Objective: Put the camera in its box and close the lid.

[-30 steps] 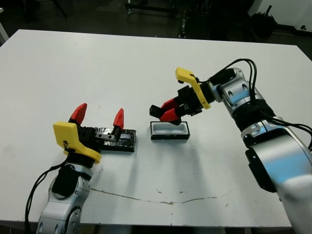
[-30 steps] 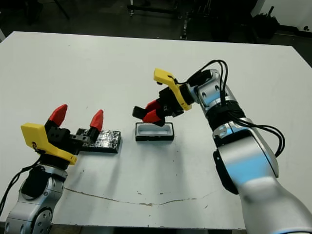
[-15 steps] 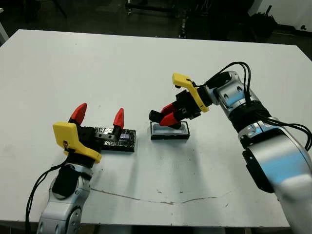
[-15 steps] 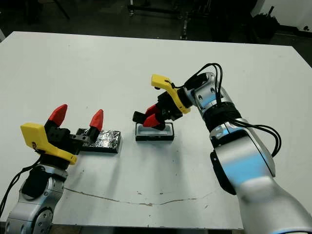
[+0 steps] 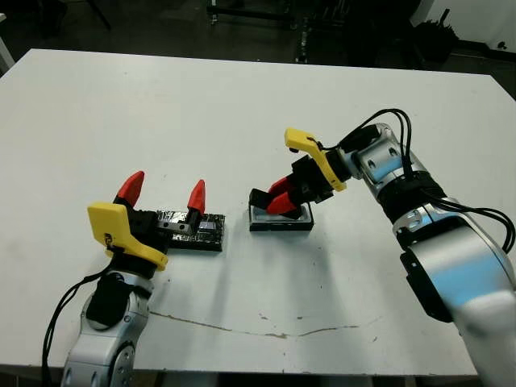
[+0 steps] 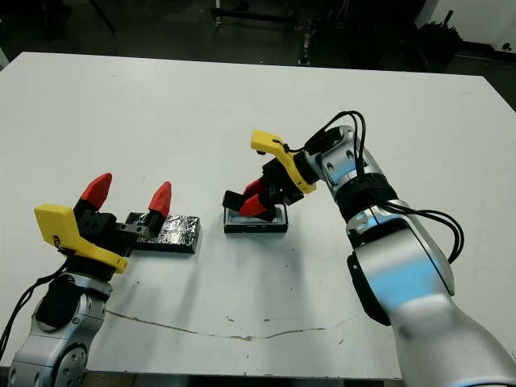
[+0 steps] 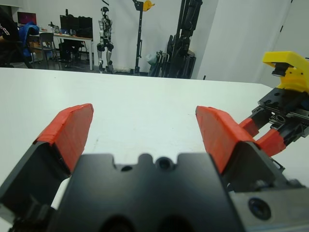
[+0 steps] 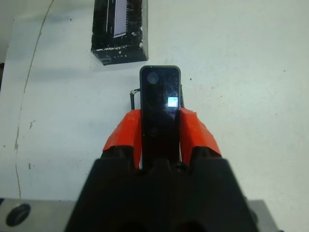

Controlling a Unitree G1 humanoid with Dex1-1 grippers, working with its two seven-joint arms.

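The small shallow black rectangular box with a rounded white lining (image 5: 280, 218) sat near the middle of the white counter (image 5: 242, 105), and everything else is placed from it. Directly over the box, the right gripper (image 5: 274, 201) was clamped on the small flat black bar-shaped camera (image 8: 160, 108), its 2 red-tipped fingers (image 8: 200, 137) pressing the bar's long sides; the camera's free end (image 5: 260, 199) jutted past the fingertips toward the box's left end, tilted up above the lining, with the other end low in the box, though contact could not be told. To the left of the box, apart from it, lay the flat black rectangular lid with a glossy, crinkly top and a pale stripe (image 5: 197, 231), flat on the counter. The left gripper (image 5: 161, 191) stood at the lid's far-from-box end with its 2 red fingers (image 7: 70, 130) spread wide and pointing about level, away from the robot, holding nothing. A thin dark crack line (image 5: 242, 329) ran across the counter on the robot's side of the box.
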